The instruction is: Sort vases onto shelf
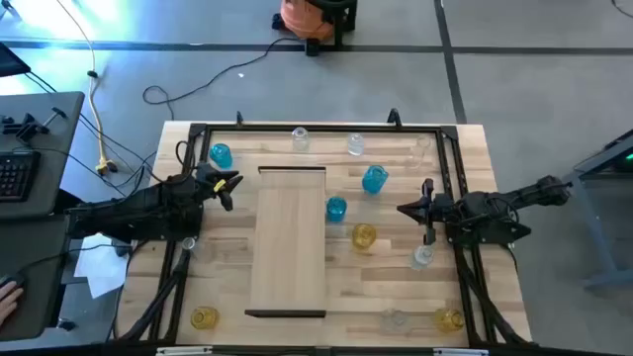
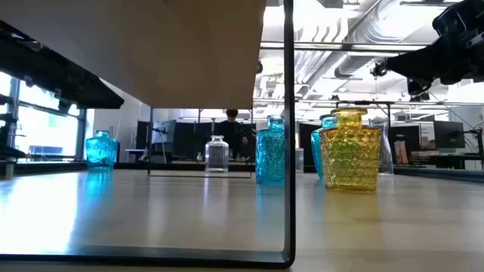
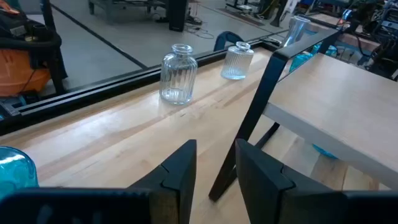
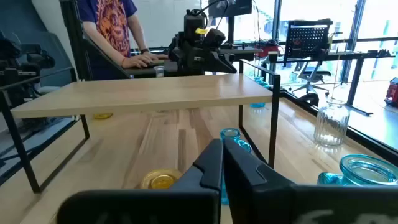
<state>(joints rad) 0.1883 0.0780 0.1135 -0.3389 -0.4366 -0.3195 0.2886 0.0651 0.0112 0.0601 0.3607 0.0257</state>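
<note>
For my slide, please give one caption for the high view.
Two arms flank the empty shelf; blue, yellow and clear vases stand scattered on the table.

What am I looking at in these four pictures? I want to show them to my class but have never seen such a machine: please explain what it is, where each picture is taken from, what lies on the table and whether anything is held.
This is a robot with two dark arms at a wooden table. One picture looks straight down from above, one looks level across the tabletop, and the other two come from cameras on each arm's wrist. The left claw sits by the corner of the shelf, a pale wooden panel raised on thin dark legs; its fingers stand slightly apart and hold nothing. The right claw is shut and empty, on the shelf's other side. Small glass vases stand around on the table, none on the shelf: a blue vase, a yellow vase, a clear vase and others. A person stands at a desk behind the table.
</note>
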